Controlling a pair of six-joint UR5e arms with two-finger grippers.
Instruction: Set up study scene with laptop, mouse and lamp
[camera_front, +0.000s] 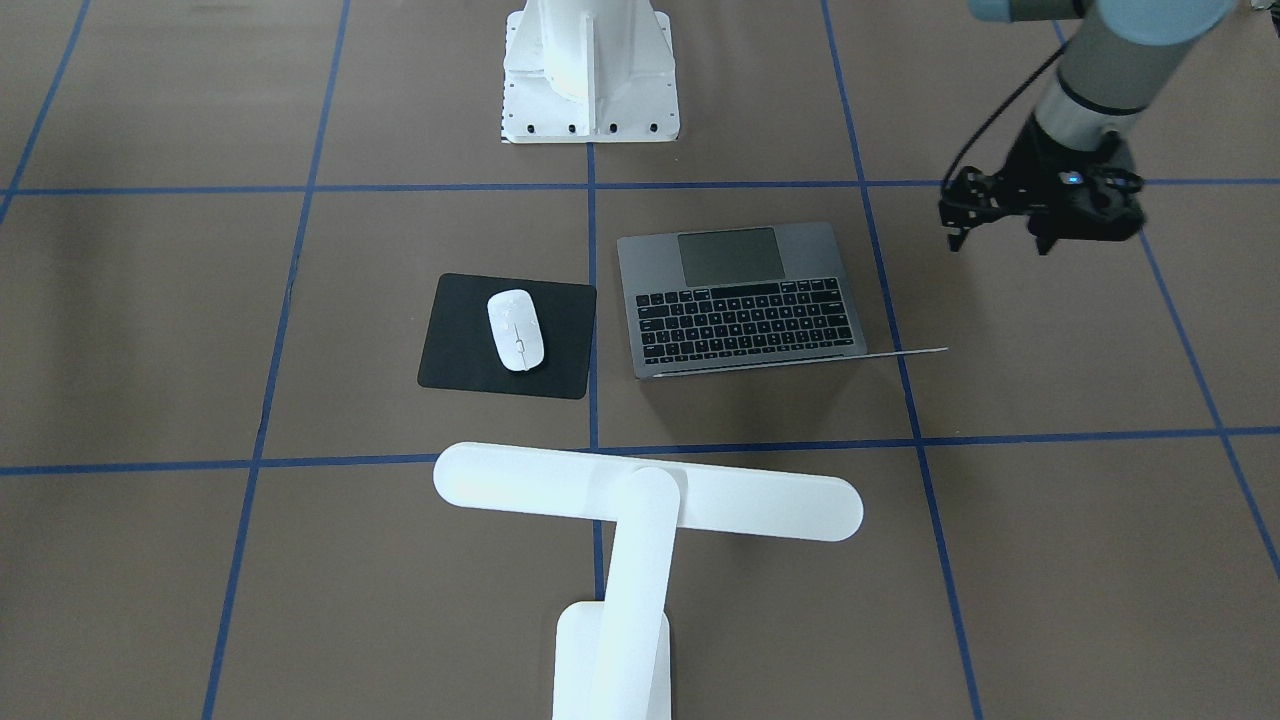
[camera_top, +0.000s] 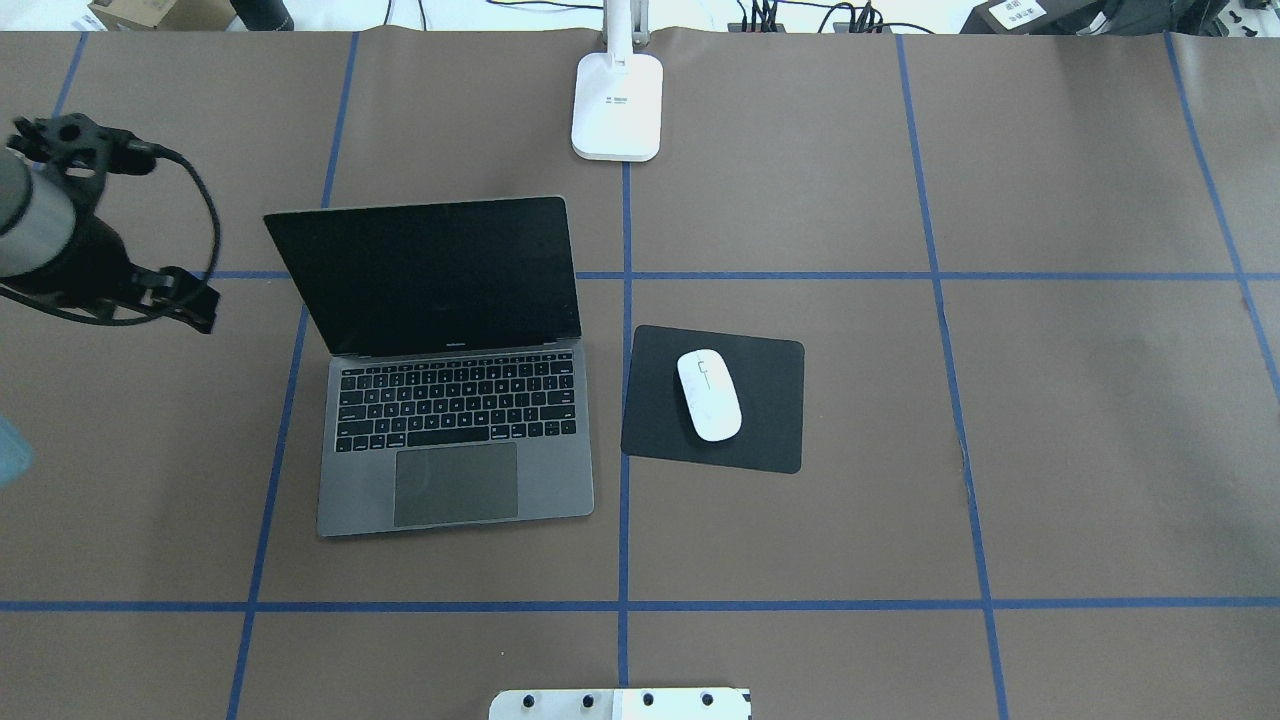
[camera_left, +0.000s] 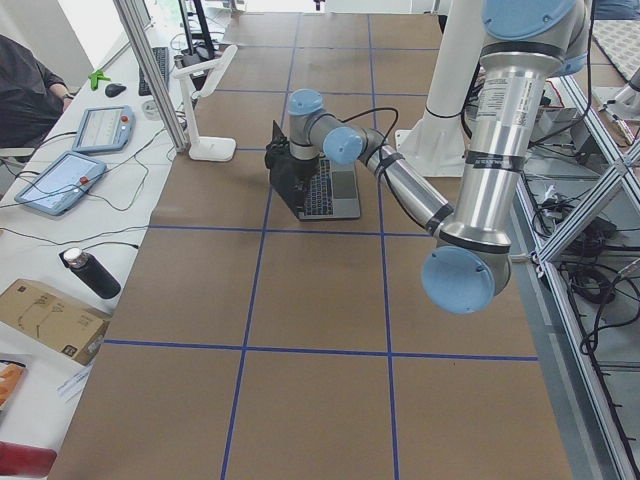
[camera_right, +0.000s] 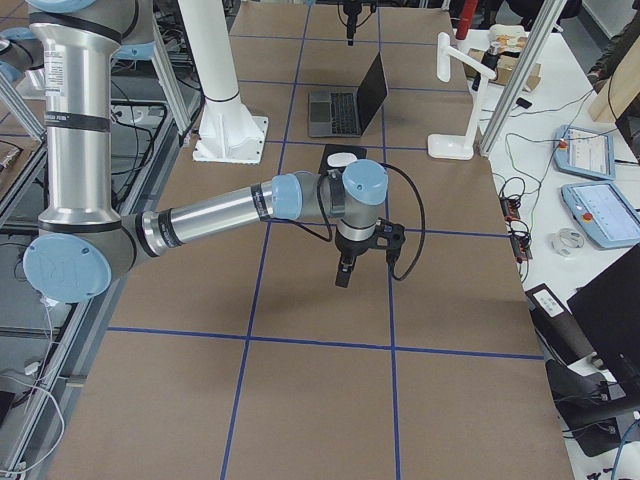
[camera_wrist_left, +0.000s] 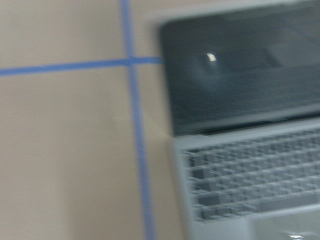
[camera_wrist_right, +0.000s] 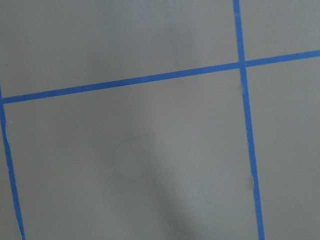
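Observation:
The laptop (camera_top: 455, 440) stands open on the brown table, its dark screen up and facing the robot. To its right the white mouse (camera_top: 709, 394) lies on a black pad (camera_top: 770, 400). The white lamp (camera_front: 650, 495) stands at the table's far edge, its bar head over the blue line beyond the laptop (camera_front: 740, 300). My left gripper (camera_front: 1000, 245) hangs open and empty above the table, off the laptop's left side. The blurred left wrist view shows the laptop (camera_wrist_left: 240, 165). My right gripper (camera_right: 343, 275) shows only in the exterior right view, over bare table; it is open and empty.
The robot's white pedestal (camera_front: 590, 70) is bolted at the near table edge. Beyond the far edge, a side bench holds tablets (camera_left: 60, 182), a bottle (camera_left: 90, 272) and a cardboard box (camera_left: 50, 315). A person's sleeve (camera_left: 20, 80) shows there.

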